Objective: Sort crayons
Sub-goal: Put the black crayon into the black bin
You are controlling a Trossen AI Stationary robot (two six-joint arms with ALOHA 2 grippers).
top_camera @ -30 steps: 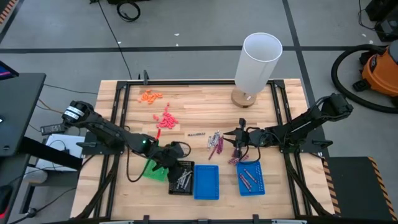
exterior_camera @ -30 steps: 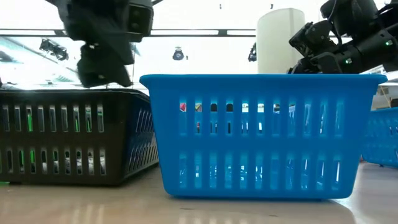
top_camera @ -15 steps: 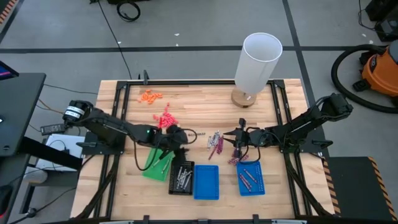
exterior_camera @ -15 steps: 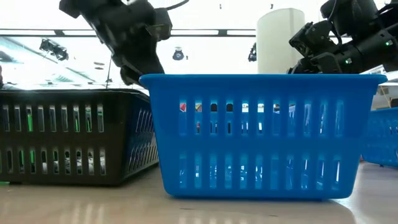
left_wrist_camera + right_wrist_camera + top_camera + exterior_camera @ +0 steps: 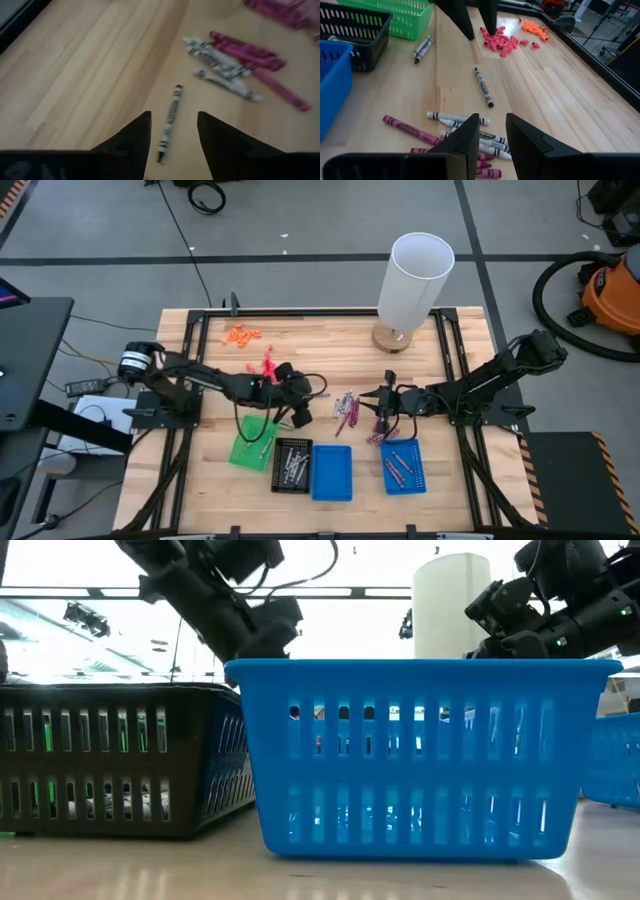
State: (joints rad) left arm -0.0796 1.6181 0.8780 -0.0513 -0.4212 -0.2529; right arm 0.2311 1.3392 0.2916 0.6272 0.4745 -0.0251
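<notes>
Lighting: even, bright overhead; soft short shadows on the bench (image 5: 330, 345). Low view: strong backlight from ceiling strips, upper frame washed out, arms silhouetted; sheen on the bench in the foreground. Left wrist view: motion-blurred, crayons (image 5: 220, 60) smeared upper right. Right wrist view: sharp.

**A:** Where is the loose crayon pile (image 5: 346, 408)?

**B:** Mid-table. A lone crayon (image 5: 316, 393) lies near it at nine o'clock, with the left gripper (image 5: 172, 120) close by. The right gripper (image 5: 492, 120) sits at the pile's three o'clock.

**A:** And the trays?

**B:** Four in a row along the near edge, from seven to five o'clock. Crayons lie in the first two trays and the rightmost tray (image 5: 418, 476).

**A:** The far side?

**B:** The tall cylinder (image 5: 418, 280) stands at one o'clock. Two heaps of small bits (image 5: 242, 334) lie around ten.
</notes>
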